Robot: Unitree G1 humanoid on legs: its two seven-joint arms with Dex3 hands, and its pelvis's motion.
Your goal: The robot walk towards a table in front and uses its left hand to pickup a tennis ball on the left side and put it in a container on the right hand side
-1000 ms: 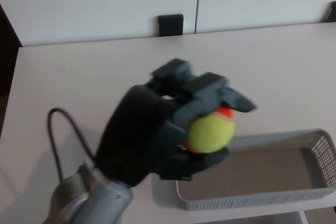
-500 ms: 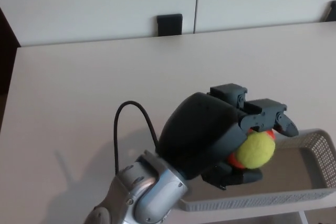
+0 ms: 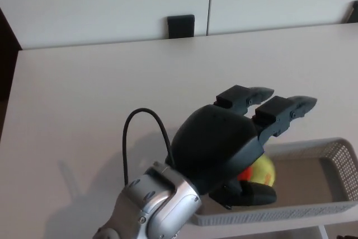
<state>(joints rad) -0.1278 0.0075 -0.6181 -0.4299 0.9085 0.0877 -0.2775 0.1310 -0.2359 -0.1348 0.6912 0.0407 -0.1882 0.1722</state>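
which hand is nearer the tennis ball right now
Left. The left hand is directly over the tennis ball, fingers spread, at the grey mesh container; the right hand is not in view.

You have bare pale bench (image 3: 84, 93) across the left and upper frame, free up to the small black box (image 3: 181, 26) at its far edge, top centre. At lower right, the walls of the grey mesh tray (image 3: 291, 212) bar low passes; its right half is open from above. The left robot hand (image 3: 224, 149), fingers spread, covers its left end over the yellow-green tennis ball (image 3: 263, 170).
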